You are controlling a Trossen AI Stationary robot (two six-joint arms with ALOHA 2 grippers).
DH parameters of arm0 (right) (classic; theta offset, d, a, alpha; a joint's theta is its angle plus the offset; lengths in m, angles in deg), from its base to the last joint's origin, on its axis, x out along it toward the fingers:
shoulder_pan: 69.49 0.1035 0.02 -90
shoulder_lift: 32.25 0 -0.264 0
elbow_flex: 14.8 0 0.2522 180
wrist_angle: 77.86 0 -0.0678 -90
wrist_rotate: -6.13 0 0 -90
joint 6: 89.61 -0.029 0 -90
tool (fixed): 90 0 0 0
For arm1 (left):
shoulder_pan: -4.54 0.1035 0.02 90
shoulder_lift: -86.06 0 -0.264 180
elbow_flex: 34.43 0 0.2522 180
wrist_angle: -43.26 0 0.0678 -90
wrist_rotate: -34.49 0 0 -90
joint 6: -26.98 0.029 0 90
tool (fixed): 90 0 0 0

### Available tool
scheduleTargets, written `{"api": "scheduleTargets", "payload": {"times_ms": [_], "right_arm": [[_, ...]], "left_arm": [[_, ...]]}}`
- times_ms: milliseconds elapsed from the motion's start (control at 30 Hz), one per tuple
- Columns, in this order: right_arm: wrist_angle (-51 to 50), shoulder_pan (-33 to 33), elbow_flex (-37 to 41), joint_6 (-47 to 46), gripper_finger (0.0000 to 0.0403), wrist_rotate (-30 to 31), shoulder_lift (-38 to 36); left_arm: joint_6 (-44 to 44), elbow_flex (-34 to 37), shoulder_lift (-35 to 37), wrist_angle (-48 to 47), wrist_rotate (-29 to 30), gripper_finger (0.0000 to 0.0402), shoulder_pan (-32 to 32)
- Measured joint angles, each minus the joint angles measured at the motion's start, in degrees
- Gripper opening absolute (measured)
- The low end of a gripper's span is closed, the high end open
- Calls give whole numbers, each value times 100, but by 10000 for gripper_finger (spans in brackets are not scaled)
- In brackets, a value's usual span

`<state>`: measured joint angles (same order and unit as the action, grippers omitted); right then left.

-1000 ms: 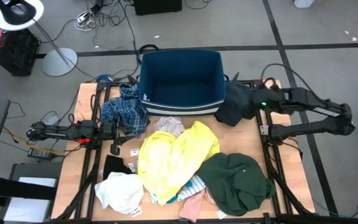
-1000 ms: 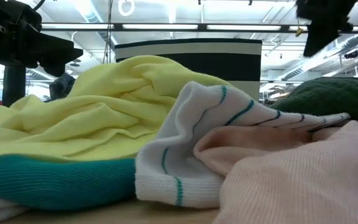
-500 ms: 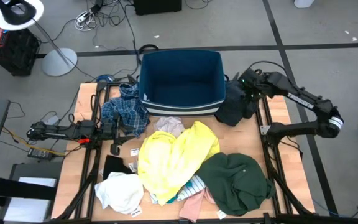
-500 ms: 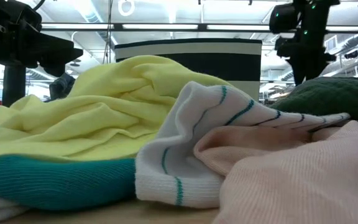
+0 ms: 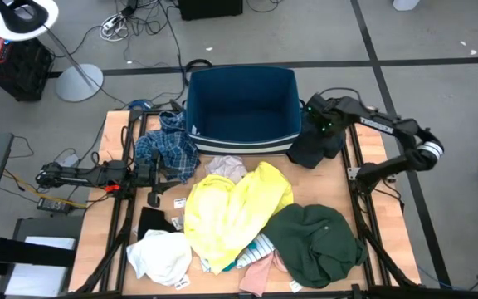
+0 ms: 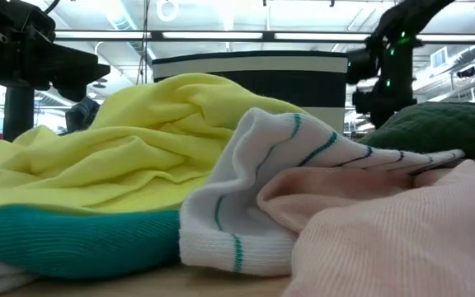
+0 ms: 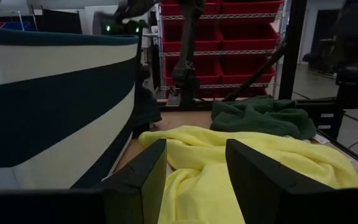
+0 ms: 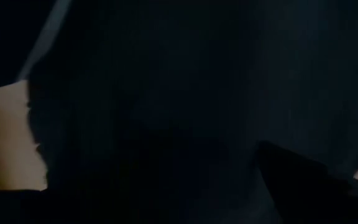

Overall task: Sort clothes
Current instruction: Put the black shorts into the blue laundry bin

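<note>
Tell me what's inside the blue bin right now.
Nothing shows inside the blue bin; its floor looks bare. The black garment hangs outside its right wall under the right pincer. The near inner wall is hidden.

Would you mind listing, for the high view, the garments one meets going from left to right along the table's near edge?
White garment → yellow garment → white-and-teal striped garment → pink garment → dark green garment.
</note>
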<state>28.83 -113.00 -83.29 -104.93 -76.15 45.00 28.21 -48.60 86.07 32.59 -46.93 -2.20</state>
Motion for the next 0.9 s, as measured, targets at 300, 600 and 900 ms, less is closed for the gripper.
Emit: {"api": "scheduleTargets", "payload": {"times_ms": [300, 600, 900], "right_arm": [[1283, -2, 730, -376, 240, 0, 590], [960, -2, 833, -483, 28, 14, 405], [-1110, 64, 120, -870, 32, 608, -1124]], "left_arm": [[0, -1, -1, 0, 1, 172, -2], [2, -2, 0, 0, 2, 172, -2], [0, -2, -2, 3, 2, 172, 0]]}}
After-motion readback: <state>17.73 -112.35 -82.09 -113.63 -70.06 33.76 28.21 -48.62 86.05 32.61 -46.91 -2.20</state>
